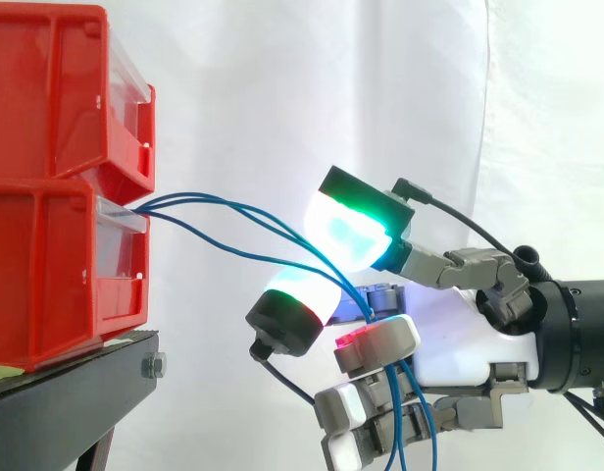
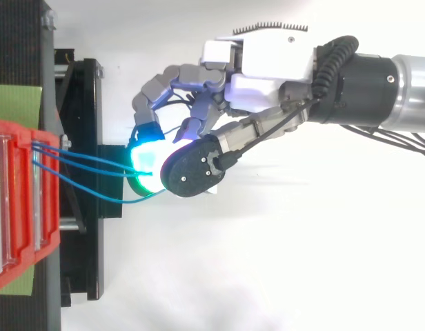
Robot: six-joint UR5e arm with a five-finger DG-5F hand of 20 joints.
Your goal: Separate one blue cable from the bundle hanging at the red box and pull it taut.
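Three thin blue cables (image 1: pixel 216 201) come out of the front of the lower red bin (image 1: pixel 57 285) and sag rightwards to my hand (image 1: pixel 474 343). They meet under the red-glowing fingertip (image 1: pixel 376 343), where curled fingers close on them, and their ends hang down past the lower fingers. Two larger pads glowing green and white reach towards the bins, one above the cables and one below. From above, two blue cables (image 2: pixel 81 156) run side by side into my hand (image 2: pixel 268 69), and the third loops lower beneath the glowing pads. The strands are slack, not straight.
Two red bins are stacked, the upper one (image 1: pixel 67 98) on the lower, on a black stand (image 1: pixel 76 383) at the left. A green sheet (image 2: pixel 16 103) lies under the bins (image 2: pixel 19 207). A white curtain hangs behind. The arm enters from the right.
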